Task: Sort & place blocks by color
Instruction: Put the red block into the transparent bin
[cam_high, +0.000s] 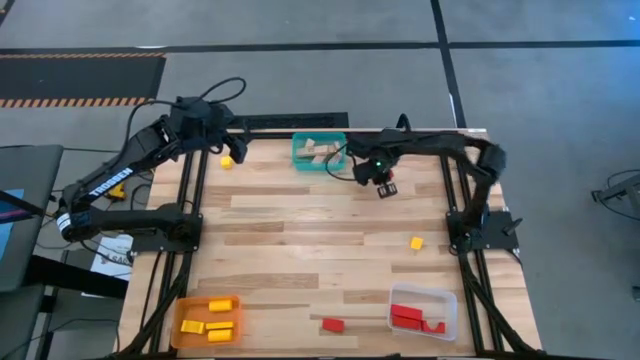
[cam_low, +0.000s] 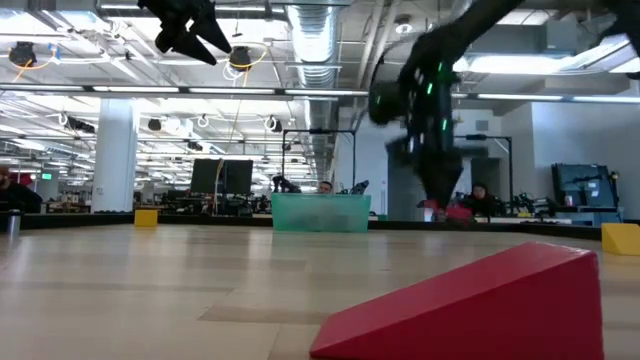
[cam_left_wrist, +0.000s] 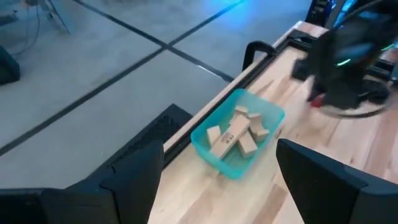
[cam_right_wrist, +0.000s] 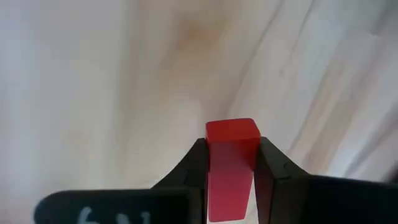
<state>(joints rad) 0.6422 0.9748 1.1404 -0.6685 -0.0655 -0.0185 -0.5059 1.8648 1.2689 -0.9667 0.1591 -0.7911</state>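
Right end effector clamped on red block, near teal bin. Left end effector apart, idle. Advise level carry to clear bin (red pieces inside).

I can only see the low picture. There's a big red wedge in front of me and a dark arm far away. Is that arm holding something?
Observer: Yes. The right end effector is shut on a red block, shown clearly in its wrist view.
Operator: What's inside the teal bin?
Observer: Plain tan blocks, piled together in the teal bin.
Operator: Where do red ones go?
Observer: From above, a clear bin at the table's near right already holds red blocks.
Operator: And the other arm?
Observer: The left end effector is open, raised to the left of the teal bin.
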